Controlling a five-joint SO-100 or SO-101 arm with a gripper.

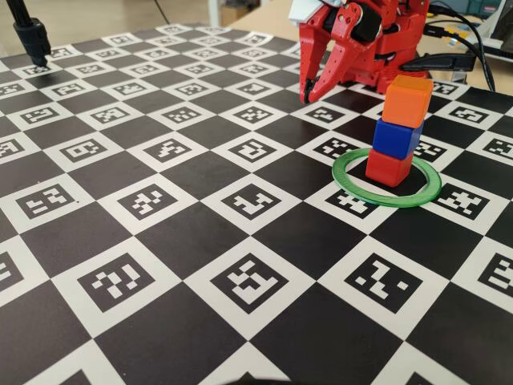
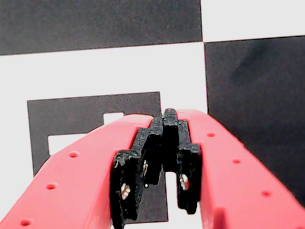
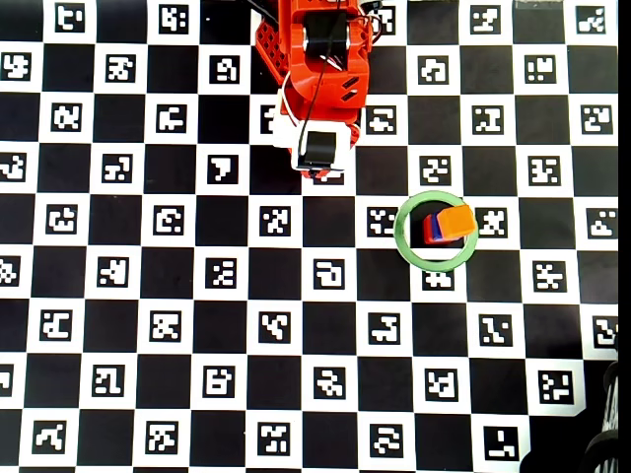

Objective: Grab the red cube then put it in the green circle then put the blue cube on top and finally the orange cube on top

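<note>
so in the fixed view, going left to right: the checkerboard mat (image 1: pixel 184 172) with its little marker squares fills everything, then the red gripper (image 1: pixel 307 95) hangs at about 12 o'clock of the frame, tips pointing down just off the mat, jaws pinched together with nothing between them. the wrist view backs that up, the black pads (image 2: pixel 188 164) meet at the tip and there's only mat behind them.

right of that, at about 3 o'clock, sits the green circle (image 1: pixel 346 176) flat on the mat. inside it is the red cube (image 1: pixel 389 168), the blue cube (image 1: pixel 395 138) on top of it, and the orange cube (image 1: pixel 407 101) on top of that, each twisted a bit off the one below.

overhead view: gripper (image 3: pixel 317 173) well apart from the stack, which lies toward its 4 o'clock.
</note>
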